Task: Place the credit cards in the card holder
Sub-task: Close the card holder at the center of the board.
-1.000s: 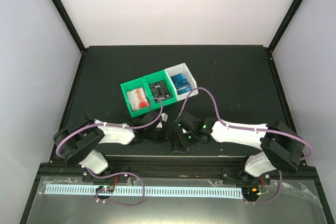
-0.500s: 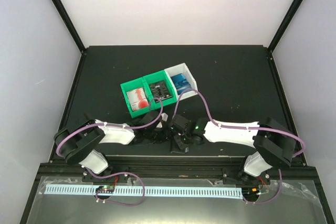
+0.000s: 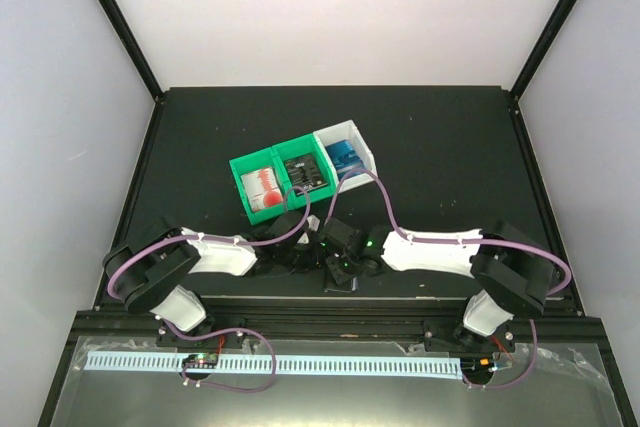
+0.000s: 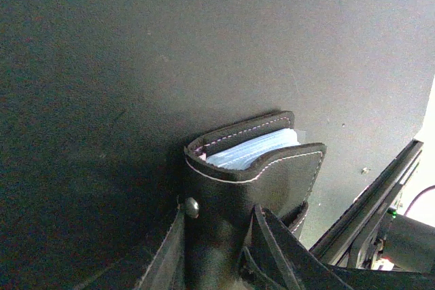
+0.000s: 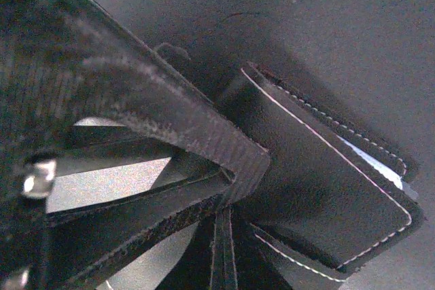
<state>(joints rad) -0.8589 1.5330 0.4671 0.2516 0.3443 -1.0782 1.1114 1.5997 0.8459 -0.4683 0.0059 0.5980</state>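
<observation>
The card holder [image 4: 255, 168] sits clamped in the left gripper [image 4: 217, 259] — likely steadied for loading — with the right gripper [image 5: 228, 195] closed beside it.

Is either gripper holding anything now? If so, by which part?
Left gripper clamps the card holder by the end opposite its open edge. Right gripper is shut, tips at the holder's black cover; a pinch there cannot be told.

Inside a robotics lab's test cell: a left arm [image 3: 215, 254] and a right arm [image 3: 440, 250], trailing purple cables [image 3: 150, 249], are bolted at the near edge of a matte black table [image 3: 450, 137], boxed in by plain white panels [image 3: 330, 17] and black frame struts [image 3: 115, 22], with joined green and white plastic bins [image 3: 238, 179] mid-table.
</observation>
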